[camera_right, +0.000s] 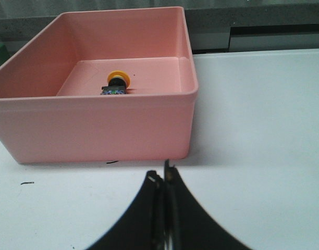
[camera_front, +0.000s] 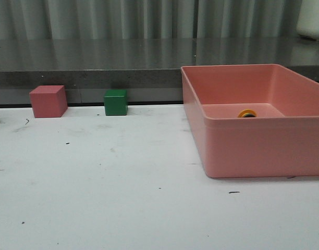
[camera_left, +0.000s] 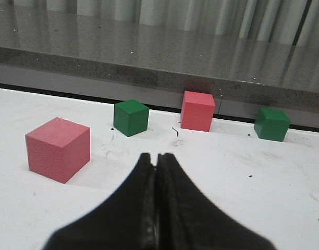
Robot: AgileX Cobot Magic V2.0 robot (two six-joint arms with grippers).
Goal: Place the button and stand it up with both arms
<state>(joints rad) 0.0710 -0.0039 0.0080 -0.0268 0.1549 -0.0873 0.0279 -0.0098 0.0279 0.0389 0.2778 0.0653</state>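
Note:
The button (camera_right: 116, 84) lies on its side on the floor of the pink bin (camera_right: 97, 122), yellow cap toward the bin's back wall, black body toward the near wall. In the front view its yellow cap (camera_front: 247, 113) and a bit of its black body show over the bin's front wall (camera_front: 264, 148). My right gripper (camera_right: 162, 176) is shut and empty, over the white table just outside the bin's near wall. My left gripper (camera_left: 155, 156) is shut and empty, over the table short of the cubes. Neither arm shows in the front view.
Pink cubes (camera_left: 59, 148) (camera_left: 197, 110) and green cubes (camera_left: 131, 117) (camera_left: 272, 124) stand on the white table near its far edge. The front view shows a pink cube (camera_front: 48, 101) and a green cube (camera_front: 115, 102) at the back left. A grey ledge (camera_front: 86, 62) runs behind the table.

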